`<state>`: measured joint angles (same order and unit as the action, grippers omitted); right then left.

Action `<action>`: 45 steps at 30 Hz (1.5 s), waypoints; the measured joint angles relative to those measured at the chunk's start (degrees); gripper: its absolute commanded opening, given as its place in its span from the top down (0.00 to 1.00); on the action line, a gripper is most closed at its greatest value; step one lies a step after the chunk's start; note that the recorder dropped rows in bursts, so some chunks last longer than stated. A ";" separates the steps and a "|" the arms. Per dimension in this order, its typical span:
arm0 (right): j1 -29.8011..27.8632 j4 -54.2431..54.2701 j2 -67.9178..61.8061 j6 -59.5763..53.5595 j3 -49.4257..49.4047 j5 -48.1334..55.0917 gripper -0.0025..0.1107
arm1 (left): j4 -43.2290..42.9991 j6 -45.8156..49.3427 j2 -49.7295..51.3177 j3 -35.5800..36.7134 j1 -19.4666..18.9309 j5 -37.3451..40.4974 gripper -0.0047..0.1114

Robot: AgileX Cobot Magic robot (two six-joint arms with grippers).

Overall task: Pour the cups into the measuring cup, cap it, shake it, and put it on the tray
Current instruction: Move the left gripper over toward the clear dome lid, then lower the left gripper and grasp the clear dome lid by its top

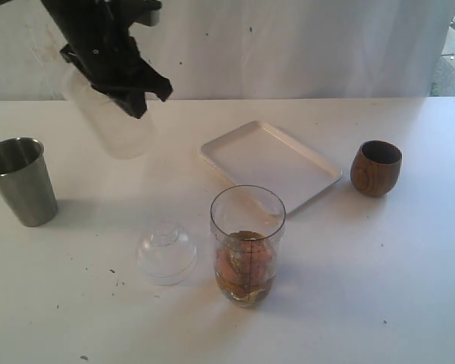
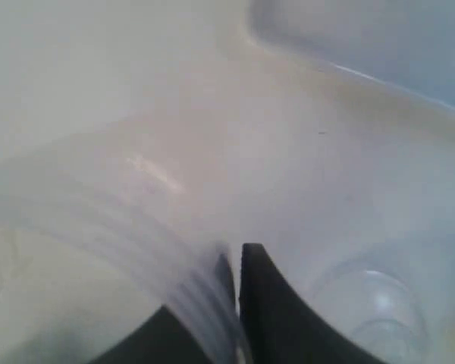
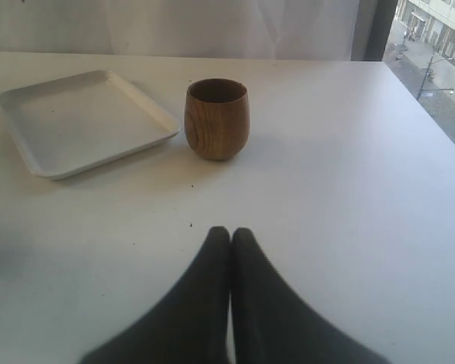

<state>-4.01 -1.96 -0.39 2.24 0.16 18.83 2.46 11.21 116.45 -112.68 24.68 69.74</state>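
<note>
Left gripper is raised above the white table, fingers clamped on the wall of the frosted plastic cup, which hangs tilted and clear of the surface. The left wrist view is blurred, but a black finger appears to press a ribbed translucent wall. The measuring cup stands upright and uncapped near table centre, with brownish-orange contents in its lower part; what they are I cannot tell. Taking it as dial centre in the exterior view: clear dome lid just beside at 9 o'clock, steel tumbler well apart at 9–10, held cup at 10–11, tray near at 12–1, wooden cup at 2, beside the tray but apart. Right gripper hovers well above the table, fingers pressed together, holding nothing.
</note>
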 measured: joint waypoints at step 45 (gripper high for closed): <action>0.00 0.00 0.00 1.14 0.00 0.00 0.98 | -3.12 -6.64 -3.61 20.71 4.05 -12.95 0.38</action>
<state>-4.01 -1.96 -0.39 3.39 0.16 18.83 -0.66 4.57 112.84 -91.97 28.73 56.79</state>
